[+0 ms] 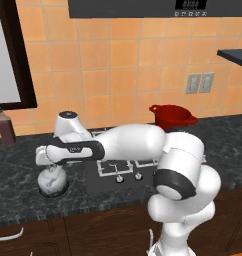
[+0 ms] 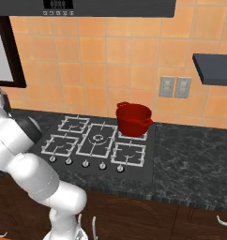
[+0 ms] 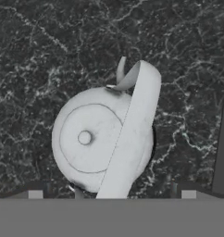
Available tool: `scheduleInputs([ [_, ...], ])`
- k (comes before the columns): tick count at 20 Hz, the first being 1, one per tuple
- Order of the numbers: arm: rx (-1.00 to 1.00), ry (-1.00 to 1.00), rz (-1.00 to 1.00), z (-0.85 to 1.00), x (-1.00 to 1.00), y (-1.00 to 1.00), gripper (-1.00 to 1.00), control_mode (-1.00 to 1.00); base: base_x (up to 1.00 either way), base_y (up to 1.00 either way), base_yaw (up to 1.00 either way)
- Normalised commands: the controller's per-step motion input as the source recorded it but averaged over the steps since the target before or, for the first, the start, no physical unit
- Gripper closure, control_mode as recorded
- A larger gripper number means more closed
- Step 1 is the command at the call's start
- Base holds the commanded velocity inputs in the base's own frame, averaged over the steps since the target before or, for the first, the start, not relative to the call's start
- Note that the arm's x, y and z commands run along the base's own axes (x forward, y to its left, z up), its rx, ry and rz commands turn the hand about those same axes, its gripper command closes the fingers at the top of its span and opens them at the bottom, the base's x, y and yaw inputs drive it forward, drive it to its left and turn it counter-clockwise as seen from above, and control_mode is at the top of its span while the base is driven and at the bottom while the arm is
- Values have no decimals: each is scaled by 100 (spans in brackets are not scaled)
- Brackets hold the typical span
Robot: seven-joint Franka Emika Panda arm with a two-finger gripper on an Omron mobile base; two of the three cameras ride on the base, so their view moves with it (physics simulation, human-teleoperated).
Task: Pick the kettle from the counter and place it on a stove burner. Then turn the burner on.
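The kettle (image 1: 52,181) sits on the dark desk (image 1: 18,180), left of the black cooktop (image 2: 94,143) and apart from its edge, near the desk's front rim. Bare stone lies all round it; a dark bottle (image 1: 5,128) stands well back by the wall, to the left. On the cooktop the front-left burner (image 2: 61,144) is bare, and the red pot (image 2: 132,119) stands on the rear right grate, well apart from it. A row of silver knobs (image 2: 86,163) runs along the cooktop's front.

The pincer (image 1: 49,161) hangs straight above the kettle, the arm reaching left across the cooktop's front-left corner. In the hand view the kettle (image 3: 102,139) is seen from the top: round lid with a small knob in the middle, the arched handle (image 3: 132,129) running as a band from bottom centre to upper right, the short spout (image 3: 120,70) pointing to the view's top. The finger tips are barely visible at the bottom edge, far apart on either side of the kettle, so the pincer stands spread and holds nothing.
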Motion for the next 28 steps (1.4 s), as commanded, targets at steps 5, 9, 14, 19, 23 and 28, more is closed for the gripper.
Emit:
scheduleInputs([
  [5,-1,6,0,-14,3,0,100,-100,0,0,0],
  [9,-1,1,0,-3,0,0,100,-100,0,0,0],
  [14,1,-7,-3,16,0,-32,100,-100,0,0,0],
  [19,4,-26,-16,75,1,-98,100,-100,0,0,0],
  [23,6,-23,-20,70,28,-100,100,-100,0,0,0],
  [28,11,-19,-20,33,55,-100,100,-100,0,0,0],
])
